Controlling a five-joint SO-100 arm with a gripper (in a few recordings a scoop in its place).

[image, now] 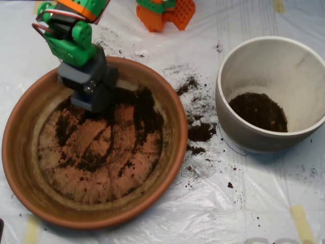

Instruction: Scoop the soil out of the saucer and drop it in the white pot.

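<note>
The terracotta saucer (pixel 167 152) lies at the left and holds a thin, patchy layer of dark soil (pixel 144 114), thickest along its upper right inside. My grey scoop (pixel 94 96) on the green arm reaches down into the saucer's upper left part, its tip at the dish floor in the soil. The white pot (pixel 304 66) stands at the right with a dark heap of soil (pixel 258 111) at its bottom.
Spilled soil (pixel 200 132) is scattered on the white plastic sheet between saucer and pot. An orange and green part (pixel 165 12) sits at the top edge. Yellowish tape strips (pixel 302 221) mark the sheet at the lower right.
</note>
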